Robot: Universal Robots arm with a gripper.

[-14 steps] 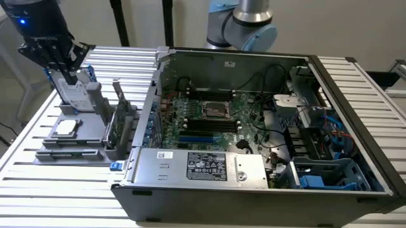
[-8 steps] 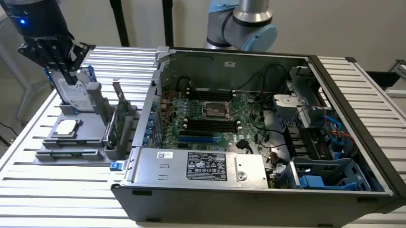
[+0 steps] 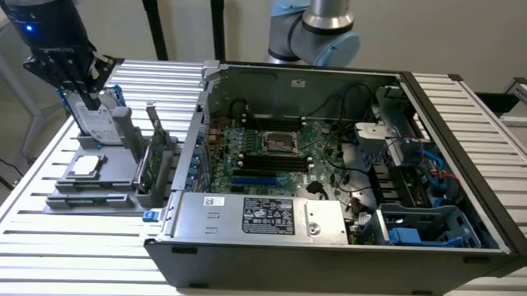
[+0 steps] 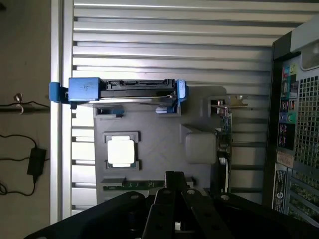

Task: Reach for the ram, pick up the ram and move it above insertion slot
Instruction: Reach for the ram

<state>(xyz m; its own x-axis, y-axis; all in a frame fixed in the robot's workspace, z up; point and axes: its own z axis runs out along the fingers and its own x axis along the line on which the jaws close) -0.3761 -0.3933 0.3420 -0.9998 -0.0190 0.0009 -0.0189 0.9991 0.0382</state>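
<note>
Jaws closed, nothing visibly held, gripper near ram, ram's end hidden behind it.

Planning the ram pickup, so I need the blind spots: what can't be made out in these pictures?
The ram: wrist view, one end hidden behind the gripper; chips too small to tell.
The hard drive: exterior view, top covered by the gripper.
The insertion slot: exterior view, too small to tell whether empty.

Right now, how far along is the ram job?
Nothing done yet: the ram lies untouched in the holder. In hand: nothing; the shut gripper hangs above the holder. Left: grasping the ram and carrying it over the slot.
</note>
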